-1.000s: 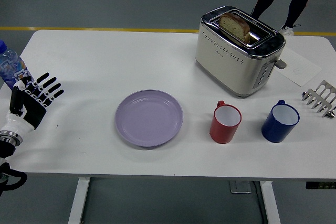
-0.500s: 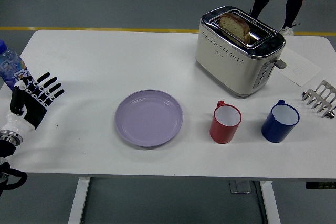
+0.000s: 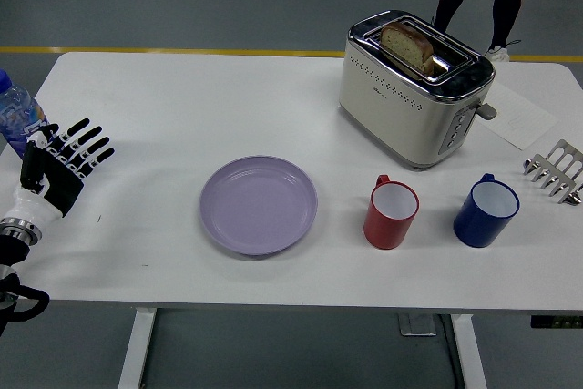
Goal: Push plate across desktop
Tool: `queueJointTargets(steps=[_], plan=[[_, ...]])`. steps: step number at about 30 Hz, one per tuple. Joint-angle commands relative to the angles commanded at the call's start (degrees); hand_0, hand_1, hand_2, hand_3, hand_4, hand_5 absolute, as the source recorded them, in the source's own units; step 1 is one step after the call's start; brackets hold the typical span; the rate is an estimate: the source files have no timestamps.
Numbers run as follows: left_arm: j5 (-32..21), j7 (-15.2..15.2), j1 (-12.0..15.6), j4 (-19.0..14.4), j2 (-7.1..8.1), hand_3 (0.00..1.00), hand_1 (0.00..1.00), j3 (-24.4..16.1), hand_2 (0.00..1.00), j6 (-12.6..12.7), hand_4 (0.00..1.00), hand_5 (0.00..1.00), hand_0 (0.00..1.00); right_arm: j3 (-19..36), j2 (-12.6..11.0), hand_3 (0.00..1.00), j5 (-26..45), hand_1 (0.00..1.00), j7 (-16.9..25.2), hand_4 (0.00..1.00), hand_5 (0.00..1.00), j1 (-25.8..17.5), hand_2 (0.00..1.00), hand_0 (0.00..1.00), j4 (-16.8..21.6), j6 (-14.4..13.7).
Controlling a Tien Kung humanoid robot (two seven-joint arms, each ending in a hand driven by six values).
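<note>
The round, smooth lilac plate [image 3: 259,204] lay near the white table's [image 3: 182,107] front edge, with bare tabletop to its left and behind it. The left hand [image 3: 56,170] hovered at the left edge, fingers spread and empty; a red mug [image 3: 392,213] stood near the plate's right.

Toaster [image 3: 414,88] with bread slice [image 3: 407,46], far right. Red mug [image 3: 392,214] and blue mug [image 3: 485,211], near right. Metal rack [image 3: 557,171], right edge. Bottle [image 3: 15,116], left edge.

The plate [image 3: 259,204] is showing a smooth, faintly glossy lilac surface. The toaster [image 3: 414,88] is gleaming with cream enamel and polished chrome trim. Both mugs [image 3: 391,213] [image 3: 485,210] are shining like glazed enamel. The table [image 3: 182,97] is looking matt white.
</note>
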Motion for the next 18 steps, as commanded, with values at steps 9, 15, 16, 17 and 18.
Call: queueJointTargets(steps=[9, 15, 16, 17, 18], plan=[[-0.1, 0.0, -0.4, 0.0, 0.1, 0.674, 0.694, 0.0, 0.691, 0.1, 0.448, 0.998, 0.674, -0.4, -0.1, 0.693, 0.5, 0.745, 0.2, 0.511, 0.381, 0.2, 0.79, 0.73, 0.0, 0.2], [-0.1, -0.1, -0.5, 0.0, 0.08, 0.674, 0.694, 0.1, 0.691, 0.1, 0.447, 0.998, 0.674, -0.8, 0.0, 0.692, 1.2, 0.744, 0.4, 0.509, 0.38, 0.2, 0.789, 0.73, 0.0, 0.3], [-0.1, -0.1, -0.5, -0.1, 0.08, 0.674, 0.694, 0.1, 0.691, 0.1, 0.447, 0.998, 0.674, -1.0, 0.0, 0.692, 1.3, 0.744, 0.4, 0.509, 0.38, 0.2, 0.789, 0.73, 0.0, 0.4], [-0.1, -0.1, -0.6, -0.1, 0.09, 0.674, 0.694, 0.1, 0.691, 0.1, 0.447, 0.998, 0.674, -1.1, 0.0, 0.692, 1.5, 0.744, 0.5, 0.509, 0.38, 0.2, 0.789, 0.73, 0.0, 0.4], [-0.1, -0.1, -0.6, -0.1, 0.11, 0.674, 0.694, 0.1, 0.691, 0.1, 0.447, 0.998, 0.674, -1.2, 0.0, 0.692, 1.6, 0.744, 0.5, 0.509, 0.38, 0.2, 0.789, 0.73, 0.0, 0.4]])
